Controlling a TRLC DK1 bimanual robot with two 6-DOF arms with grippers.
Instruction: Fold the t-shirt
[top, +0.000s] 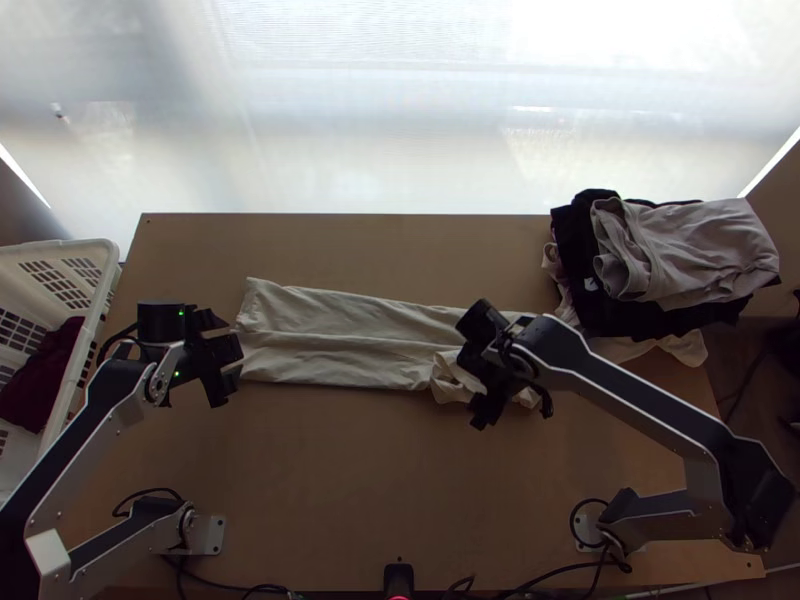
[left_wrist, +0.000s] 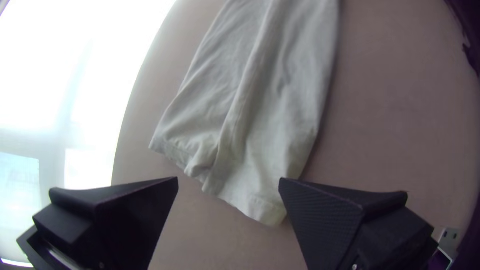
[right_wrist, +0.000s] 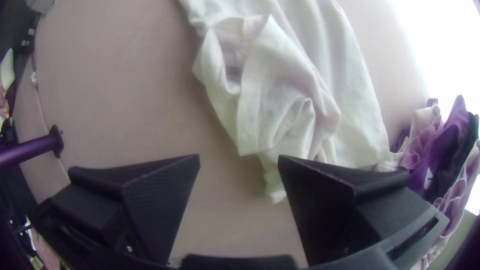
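The cream t-shirt (top: 340, 335) lies as a long strip across the middle of the table, with a lengthwise crease and a bunched part near its right portion. My left gripper (top: 238, 352) is at the strip's left end. In the left wrist view its fingers stand wide apart (left_wrist: 228, 181), the shirt's end (left_wrist: 240, 165) lying beyond them. My right gripper (top: 482, 385) is over the bunched part, hiding some of it. In the right wrist view that gripper (right_wrist: 239, 157) stands open, with the crumpled cloth (right_wrist: 280, 105) below and beyond its fingers.
A pile of dark and greyish folded clothes (top: 690, 250) sits at the table's back right, touching the shirt's right end. A white basket (top: 105, 280) holding dark red cloth (top: 45, 375) stands left of the table. Bare wood (top: 340, 470) lies in front of the shirt.
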